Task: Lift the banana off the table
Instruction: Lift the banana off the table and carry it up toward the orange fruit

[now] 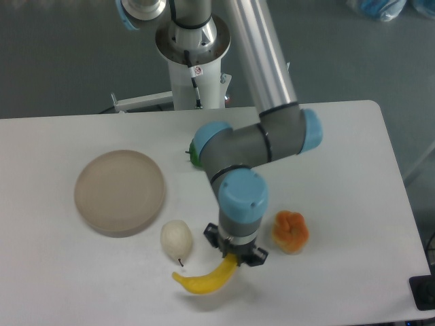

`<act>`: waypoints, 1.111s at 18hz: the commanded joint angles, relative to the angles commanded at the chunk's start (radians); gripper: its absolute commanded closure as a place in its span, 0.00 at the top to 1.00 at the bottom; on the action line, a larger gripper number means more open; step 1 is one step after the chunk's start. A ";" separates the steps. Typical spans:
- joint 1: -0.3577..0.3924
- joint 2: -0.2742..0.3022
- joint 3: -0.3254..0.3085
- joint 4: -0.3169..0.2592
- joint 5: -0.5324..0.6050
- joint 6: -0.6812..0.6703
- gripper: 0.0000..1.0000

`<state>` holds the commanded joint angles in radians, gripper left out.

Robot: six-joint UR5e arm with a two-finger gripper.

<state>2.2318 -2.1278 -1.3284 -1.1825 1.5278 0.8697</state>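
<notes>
White table (353, 170) is carrying the scene: near its front edge, the pincer (234, 259) is clamping the banana (204, 280) by its right end, the fruit's long axis slanting down-left, seemingly lifting clear above a shadow.

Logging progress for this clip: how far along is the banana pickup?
Grasp looks done: the two-finger gripper is shut on one end of the curved yellow banana. Lift underway: banana tilted, shadow beneath on the white table. Left: raising it fully clear.
</notes>
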 joint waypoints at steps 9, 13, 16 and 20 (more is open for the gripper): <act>0.152 0.066 0.006 -0.080 0.011 0.210 0.00; 0.175 0.071 0.008 -0.095 0.012 0.337 0.00; 0.192 0.063 0.008 -0.095 0.032 0.368 0.00; 0.210 0.063 0.005 -0.097 0.038 0.428 0.00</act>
<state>2.4421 -2.0647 -1.3238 -1.2793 1.5662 1.2976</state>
